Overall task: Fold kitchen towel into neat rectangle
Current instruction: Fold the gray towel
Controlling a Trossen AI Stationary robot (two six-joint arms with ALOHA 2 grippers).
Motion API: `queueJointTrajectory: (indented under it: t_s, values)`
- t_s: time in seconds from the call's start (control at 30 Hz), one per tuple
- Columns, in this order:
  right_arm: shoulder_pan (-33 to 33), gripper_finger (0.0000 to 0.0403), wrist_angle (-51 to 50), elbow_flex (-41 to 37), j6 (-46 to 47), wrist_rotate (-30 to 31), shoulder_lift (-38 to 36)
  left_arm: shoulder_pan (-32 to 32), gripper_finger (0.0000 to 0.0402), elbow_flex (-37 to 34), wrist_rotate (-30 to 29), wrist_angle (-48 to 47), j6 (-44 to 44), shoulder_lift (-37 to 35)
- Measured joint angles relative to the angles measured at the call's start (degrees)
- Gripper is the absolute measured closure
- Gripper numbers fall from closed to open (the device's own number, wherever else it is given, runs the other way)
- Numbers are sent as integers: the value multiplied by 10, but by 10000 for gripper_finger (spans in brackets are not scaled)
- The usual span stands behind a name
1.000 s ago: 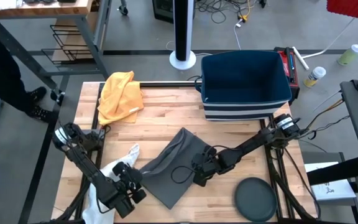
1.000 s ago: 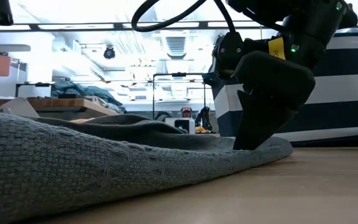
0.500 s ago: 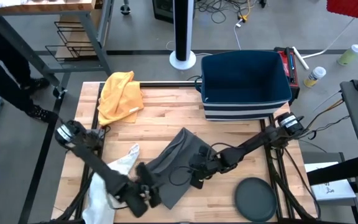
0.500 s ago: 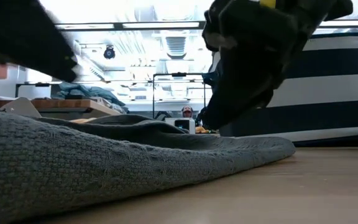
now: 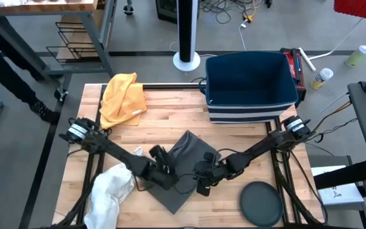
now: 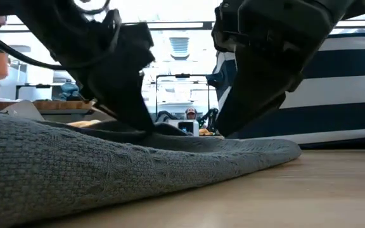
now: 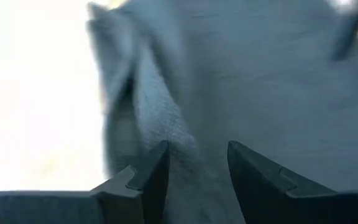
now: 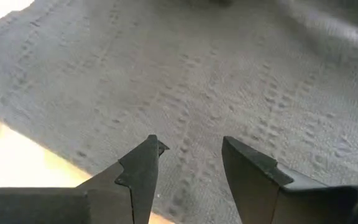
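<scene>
You have the grey kitchen towel (image 5: 182,166) lying half-folded on the counter (image 5: 170,117) at the lower centre of the high view, set cornerwise like a diamond, with a raised fold running along its upper part. Your left hand (image 5: 161,160) sits over the towel's left side and your right hand (image 5: 203,181) over its right lower edge, so the two bracket the cloth from opposite sides, which reads as a setup for pinching two edges at once. In the left wrist view the fingers (image 7: 151,177) stand apart with a ridge of cloth rising between them, nothing clamped; in the right wrist view the fingers (image 8: 143,168) are likewise parted just above flat weave near the towel's border, holding nothing. The low view shows both hands down close to the cloth. The yellow cloth (image 5: 123,97) at upper left, the white cloth (image 5: 110,191) at lower left, the striped bin (image 5: 250,86) at upper right and the dark round disc (image 5: 260,203) at lower right all lie clear of the fold
</scene>
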Motion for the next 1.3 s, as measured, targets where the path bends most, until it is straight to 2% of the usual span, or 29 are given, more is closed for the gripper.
queueJointTrajectory:
  t_s: [0.13,0.4,0.47,0.63,0.77,0.83,1.03,1.1,1.2,1.3]
  values:
    - [0,233,-2,-24,23,-1,0,8,244,1,-33,-97,-11,-21]
    - [-1,233,1,-54,70,4,-3,8,240,0,-56,-259,-67,-53]
    - [-1,233,-2,-52,69,4,-3,3,242,0,-63,-269,-76,-64]
    - [-1,234,-37,-36,51,16,-9,-34,248,0,-85,-228,-60,-91]
    - [-1,234,-66,-32,49,20,-12,-82,246,-10,-82,-170,-51,-113]
    - [1,234,-62,-32,49,12,-6,-104,244,-20,-57,-105,-25,-120]
    - [2,234,-160,-30,43,6,-12,-126,246,-87,120,176,96,-122]
    - [-4,234,-216,-31,46,9,-22,-124,248,-117,157,253,109,-116]
    - [-5,234,-272,-34,60,20,-40,-114,248,-164,172,345,111,-107]
    - [-3,234,-251,-34,66,15,-62,-105,248,-203,172,402,109,-93]
